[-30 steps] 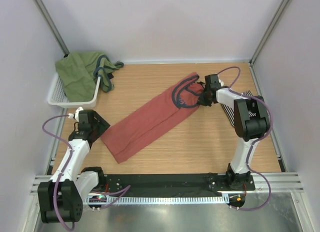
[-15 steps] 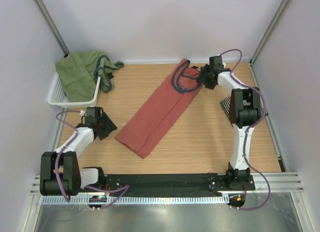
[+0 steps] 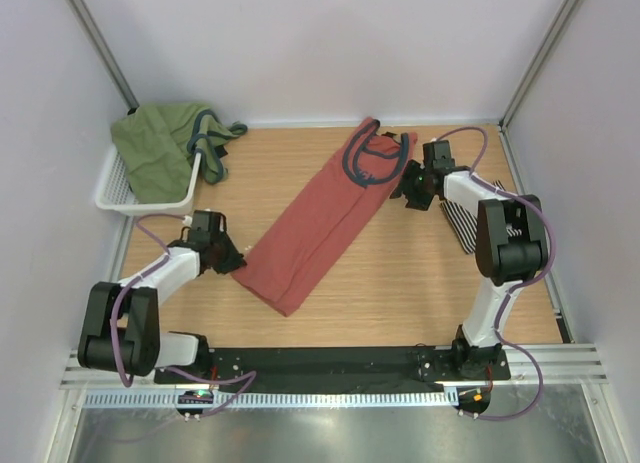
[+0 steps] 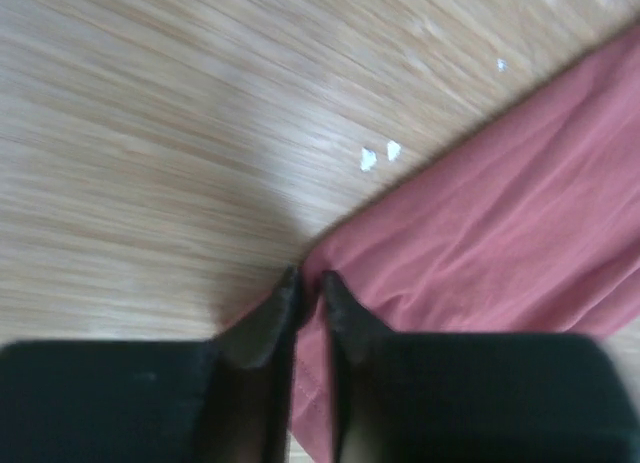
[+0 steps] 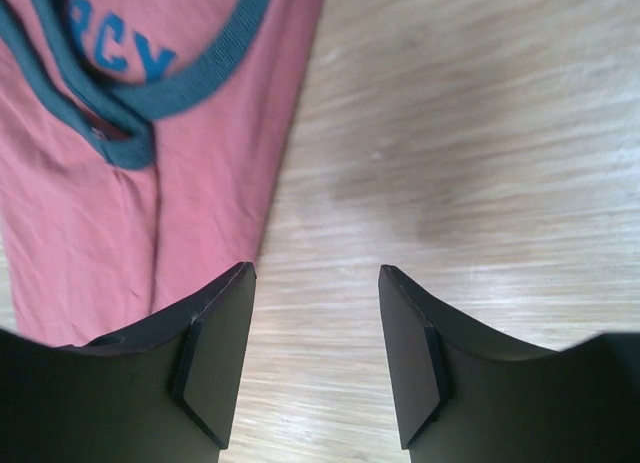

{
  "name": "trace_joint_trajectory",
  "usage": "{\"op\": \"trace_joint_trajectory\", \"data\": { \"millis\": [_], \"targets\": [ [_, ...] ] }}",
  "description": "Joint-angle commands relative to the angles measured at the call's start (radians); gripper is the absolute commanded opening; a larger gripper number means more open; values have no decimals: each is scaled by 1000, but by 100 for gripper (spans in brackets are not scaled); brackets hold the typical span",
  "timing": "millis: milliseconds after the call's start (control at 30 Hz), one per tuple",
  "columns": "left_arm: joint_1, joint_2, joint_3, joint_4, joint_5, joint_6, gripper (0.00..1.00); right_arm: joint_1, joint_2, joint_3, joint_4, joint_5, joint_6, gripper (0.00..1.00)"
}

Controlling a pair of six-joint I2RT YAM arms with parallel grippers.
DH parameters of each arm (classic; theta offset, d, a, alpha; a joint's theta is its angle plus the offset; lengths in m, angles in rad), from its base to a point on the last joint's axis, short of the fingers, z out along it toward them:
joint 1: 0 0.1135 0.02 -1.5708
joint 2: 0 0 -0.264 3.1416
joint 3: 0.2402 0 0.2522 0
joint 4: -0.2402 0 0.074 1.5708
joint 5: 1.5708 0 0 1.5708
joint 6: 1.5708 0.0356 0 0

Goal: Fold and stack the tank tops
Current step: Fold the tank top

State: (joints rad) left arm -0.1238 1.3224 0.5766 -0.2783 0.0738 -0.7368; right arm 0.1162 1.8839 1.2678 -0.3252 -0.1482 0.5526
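One diagonal salmon-red tank top [image 3: 318, 223]

1. My gripper [image 4: 308, 285] is sitting at the corner of the top [image 4: 500, 233], jaws almost together; I am not seeing whether cloth is pinched.
2. The top is lying wrinkled on the table [image 4: 150, 133].

The wooden surface [image 3: 420, 283] carries a salmon-red tank top [image 3: 315, 233] lying diagonally across its middle, a striped tank top [image 3: 460, 226] at its right edge and a white basket [image 3: 125, 195] at the far left.
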Motion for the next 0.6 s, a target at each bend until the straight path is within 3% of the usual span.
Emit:
{"op": "trace_joint_trajectory", "data": {
  "millis": [0,100,300,400,567],
  "targets": [
    [-60,20,2,7,35,-29,11,7,-51,-25,41,-56,-31,57],
    [-155,-17,-30,7,12,-68,0,11,-39,-30,41,-70,-39,57],
    [-312,-162,-113,-9,-35,-167,0,25,-20,-22,35,-76,-45,57],
    [-451,-222,-167,-31,-74,-232,0,27,-6,-16,32,-76,-46,57],
    [-559,-275,-227,-33,-98,-326,0,39,52,44,11,-70,-52,56]
  ]
}}
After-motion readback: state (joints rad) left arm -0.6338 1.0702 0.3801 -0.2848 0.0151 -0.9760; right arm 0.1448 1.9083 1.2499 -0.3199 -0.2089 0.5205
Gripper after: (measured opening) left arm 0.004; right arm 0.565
